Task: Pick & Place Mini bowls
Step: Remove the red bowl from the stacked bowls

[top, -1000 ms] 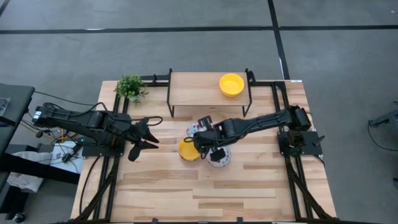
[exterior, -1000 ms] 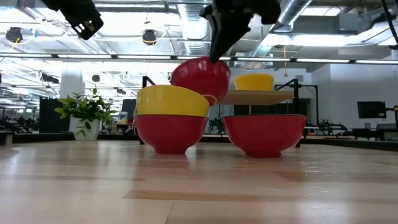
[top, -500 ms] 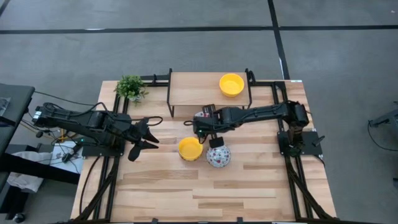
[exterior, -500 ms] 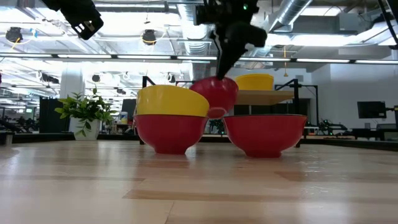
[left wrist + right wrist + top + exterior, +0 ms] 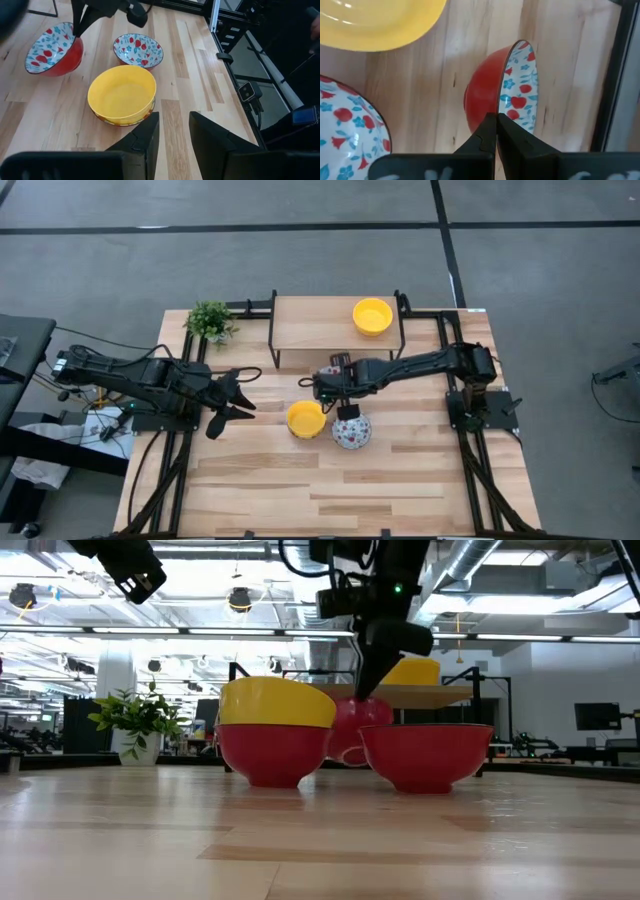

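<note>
R gripper [image 5: 496,131] pinched shut on rim of a patterned mini bowl [image 5: 512,95], low over table [image 5: 400,480] centre, beside yellow-topped stack [image 5: 305,419] & another patterned bowl [image 5: 351,431]. L gripper [image 5: 238,398] waits near table's left edge, fingers apart, empty.

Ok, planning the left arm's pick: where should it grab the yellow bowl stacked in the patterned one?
Probably the rim of the yellow bowl, from above, nearest the left gripper, one finger inside: it sits upright, rim clear above the lower bowl.

floor [image 5: 250,250]: grey concrete, dark seams | ceiling [image 5: 200,600]: exposed ducts, strip lights | far wall: possibly a monitor [image 5: 596,716]
</note>
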`<action>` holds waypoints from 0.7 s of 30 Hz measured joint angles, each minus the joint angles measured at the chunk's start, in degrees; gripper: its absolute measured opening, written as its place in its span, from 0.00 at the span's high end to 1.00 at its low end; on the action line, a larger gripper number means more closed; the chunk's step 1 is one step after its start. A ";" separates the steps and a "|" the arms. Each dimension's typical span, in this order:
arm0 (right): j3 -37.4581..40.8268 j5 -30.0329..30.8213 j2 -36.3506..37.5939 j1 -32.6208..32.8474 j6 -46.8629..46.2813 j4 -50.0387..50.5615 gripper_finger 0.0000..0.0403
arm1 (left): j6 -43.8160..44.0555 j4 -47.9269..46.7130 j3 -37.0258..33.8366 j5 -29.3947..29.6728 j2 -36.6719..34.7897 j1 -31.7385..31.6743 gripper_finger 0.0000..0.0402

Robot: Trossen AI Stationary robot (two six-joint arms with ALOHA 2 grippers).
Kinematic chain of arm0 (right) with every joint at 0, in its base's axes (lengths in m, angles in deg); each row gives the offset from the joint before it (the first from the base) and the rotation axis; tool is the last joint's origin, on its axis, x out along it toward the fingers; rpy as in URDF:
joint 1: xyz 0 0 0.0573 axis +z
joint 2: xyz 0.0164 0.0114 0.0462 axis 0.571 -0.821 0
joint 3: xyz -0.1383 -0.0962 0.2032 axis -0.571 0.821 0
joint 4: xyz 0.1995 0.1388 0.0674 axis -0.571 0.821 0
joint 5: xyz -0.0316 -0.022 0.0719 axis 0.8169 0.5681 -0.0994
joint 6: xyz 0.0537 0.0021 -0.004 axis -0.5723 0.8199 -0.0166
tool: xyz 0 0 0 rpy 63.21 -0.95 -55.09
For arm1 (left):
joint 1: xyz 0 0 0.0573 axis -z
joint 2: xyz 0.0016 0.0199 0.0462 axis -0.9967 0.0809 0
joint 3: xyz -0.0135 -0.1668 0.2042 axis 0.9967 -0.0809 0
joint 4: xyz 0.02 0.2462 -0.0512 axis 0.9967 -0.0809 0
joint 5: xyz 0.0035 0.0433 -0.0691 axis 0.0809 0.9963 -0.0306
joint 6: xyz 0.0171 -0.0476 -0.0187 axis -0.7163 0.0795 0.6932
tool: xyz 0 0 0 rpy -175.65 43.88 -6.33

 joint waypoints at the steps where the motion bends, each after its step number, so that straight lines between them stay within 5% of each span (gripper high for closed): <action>1: 0.46 0.12 0.00 0.00 -0.16 -0.66 1.00 | 0.00 -0.01 0.00 0.00 0.00 -0.02 0.74; 21: 3.52 -8.29 0.00 2.01 -2.63 -1.22 0.99 | 0.00 -0.01 0.00 0.00 0.00 -0.01 0.74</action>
